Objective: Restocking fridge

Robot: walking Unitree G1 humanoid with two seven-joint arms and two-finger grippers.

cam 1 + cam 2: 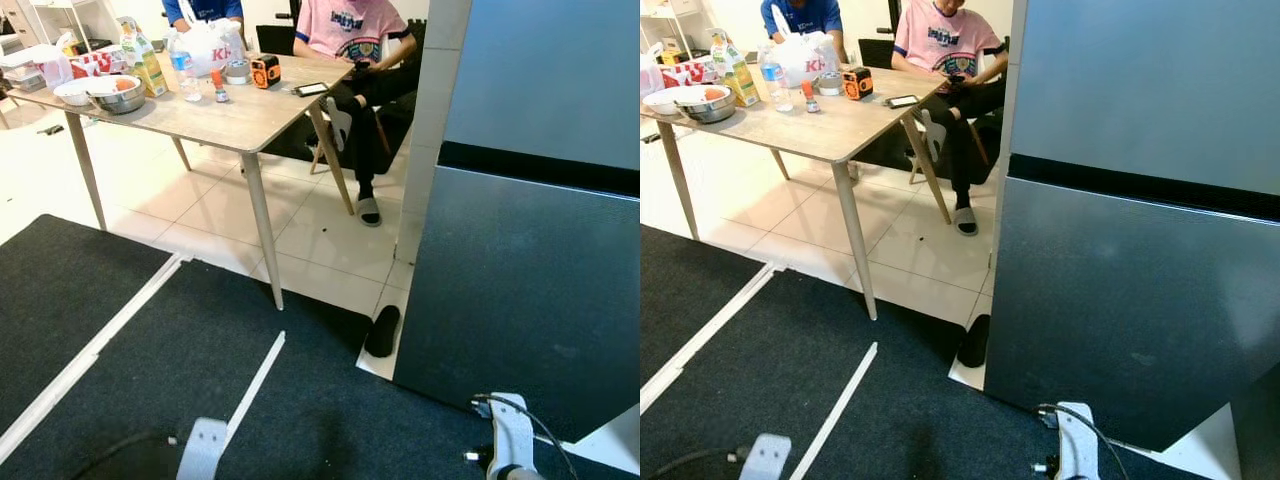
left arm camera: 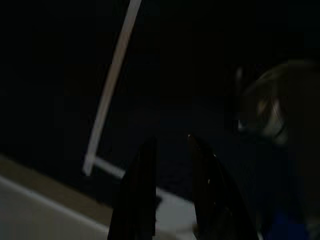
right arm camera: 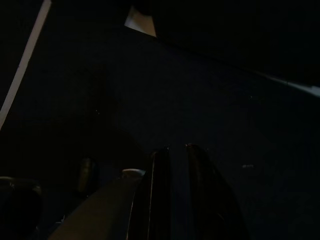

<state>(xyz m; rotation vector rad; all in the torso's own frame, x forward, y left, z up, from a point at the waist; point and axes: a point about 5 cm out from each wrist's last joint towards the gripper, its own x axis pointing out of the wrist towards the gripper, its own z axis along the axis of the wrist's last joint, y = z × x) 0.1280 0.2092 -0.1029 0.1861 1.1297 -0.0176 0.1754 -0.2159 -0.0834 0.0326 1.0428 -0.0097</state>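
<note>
Grey steel fridge (image 1: 530,270) shut, supplies far from both jaws.
Left gripper (image 2: 172,192) and right gripper (image 3: 175,192) hang low over dark mat, fingers close together, grasping nothing — bottle (image 1: 185,68) and carton (image 1: 145,62) sit well beyond them on the table (image 1: 240,120); a table leg or seated person's foot could snag the approach.

The tall grey fridge (image 1: 530,260) stands shut on the right, its flat doors blocking the way in. A black slipper (image 1: 382,331) lies on the floor beside its corner. The dark carpet (image 1: 150,350) in front is open floor. Farther back, the wooden counter (image 1: 230,115) is crowded at its far end with a metal bowl (image 1: 120,95), bottles and a white bag (image 1: 212,45); two people sit behind it.
</note>
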